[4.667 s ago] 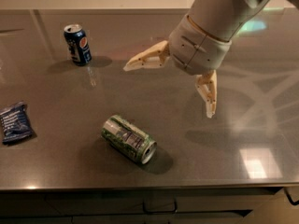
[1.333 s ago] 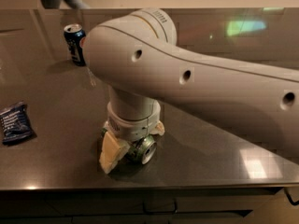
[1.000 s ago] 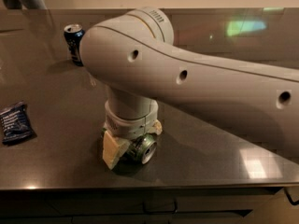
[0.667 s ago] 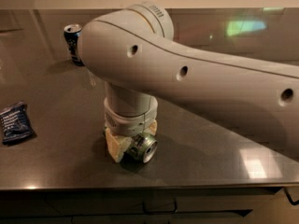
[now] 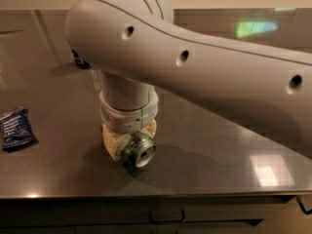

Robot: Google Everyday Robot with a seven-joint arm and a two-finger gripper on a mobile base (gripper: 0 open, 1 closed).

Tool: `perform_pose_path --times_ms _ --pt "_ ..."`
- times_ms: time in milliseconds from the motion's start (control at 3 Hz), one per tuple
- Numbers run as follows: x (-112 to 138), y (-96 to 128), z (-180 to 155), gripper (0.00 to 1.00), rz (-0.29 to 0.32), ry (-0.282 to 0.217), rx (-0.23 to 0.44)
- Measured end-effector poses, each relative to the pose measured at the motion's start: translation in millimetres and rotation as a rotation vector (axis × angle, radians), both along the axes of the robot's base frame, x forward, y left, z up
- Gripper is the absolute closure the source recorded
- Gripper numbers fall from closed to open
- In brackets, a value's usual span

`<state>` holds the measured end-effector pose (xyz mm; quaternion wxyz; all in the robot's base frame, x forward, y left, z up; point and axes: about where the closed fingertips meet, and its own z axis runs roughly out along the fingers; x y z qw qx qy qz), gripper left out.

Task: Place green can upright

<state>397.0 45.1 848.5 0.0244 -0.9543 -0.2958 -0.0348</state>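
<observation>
The green can (image 5: 139,150) lies on its side on the dark table (image 5: 219,155), its silver end facing the front right. My gripper (image 5: 127,141) comes straight down on it from the big white arm (image 5: 195,62). The cream fingers (image 5: 113,143) sit on either side of the can and are closed against it. Most of the can's label is hidden by the fingers and the wrist.
A dark blue snack packet (image 5: 15,126) lies at the left edge. The dark blue can (image 5: 80,62) is almost fully hidden behind the arm at the back left. The table's front edge (image 5: 146,196) runs just below the can.
The arm has swung in over the can and come down on it. The fingers, spread wide earlier, have closed in on the can's sides. The can still lies on its side.
</observation>
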Motion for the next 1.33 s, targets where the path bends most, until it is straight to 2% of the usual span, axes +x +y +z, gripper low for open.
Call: perform_pose_path --times_ms 333,667,1000,1333 --pt "10.2 20.8 26.0 1.0 -0.118 0.004 0.002" --pt "29.8 44.8 42.5 1.0 -0.247 0.039 0.004" --pt "53.8 61.1 50.5 1.0 -0.435 0.131 0.048" --pt "75.8 63.3 58.2 1.0 -0.662 0.246 0.128"
